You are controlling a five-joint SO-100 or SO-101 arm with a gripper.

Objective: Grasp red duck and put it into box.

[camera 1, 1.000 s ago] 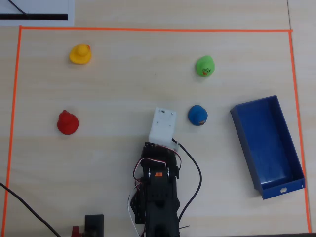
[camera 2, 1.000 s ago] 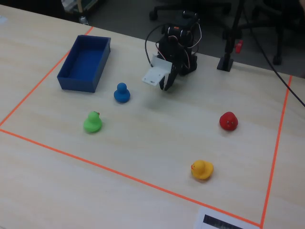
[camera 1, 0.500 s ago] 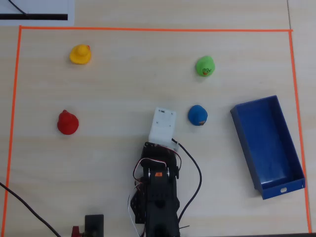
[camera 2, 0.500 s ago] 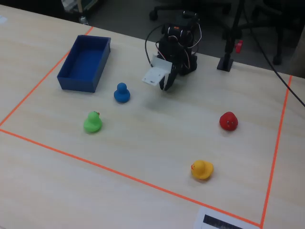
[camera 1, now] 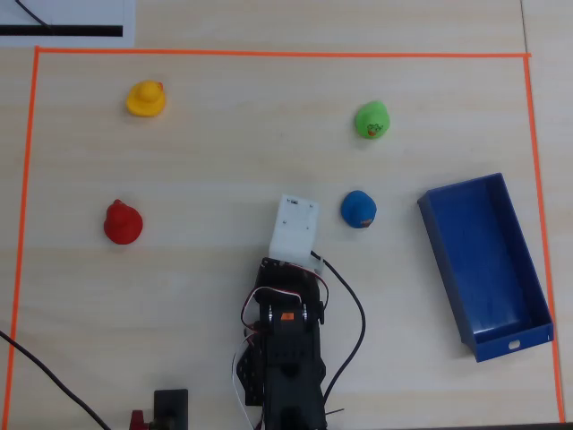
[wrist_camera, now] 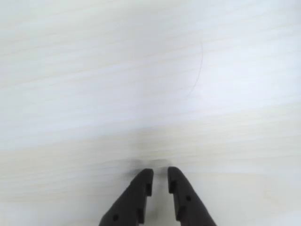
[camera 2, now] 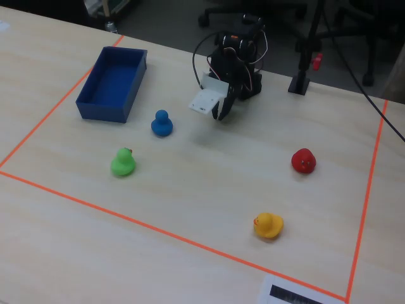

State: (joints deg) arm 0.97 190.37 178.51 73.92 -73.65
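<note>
1. Claw [wrist_camera: 160,175] pointed down at bare table [wrist_camera: 141,70] in the wrist view, its two dark fingers nearly together with only a thin gap, holding nothing.
2. Red duck [camera 1: 122,222] sat at the left of the overhead view, well apart from the arm [camera 1: 286,331] and untouched; in the fixed view it [camera 2: 304,161] lay at the right.
3. Box [camera 1: 528,278] lay at the right of the overhead view, empty, its slotted short end at the near edge.
4. Blue duck [camera 1: 359,209] stood between arm and box; green duck [camera 1: 372,120] lay beyond it, and yellow duck [camera 1: 145,98] at far left.
5. Orange tape [camera 1: 269,54] bordered the work area, enclosing all items.
</note>
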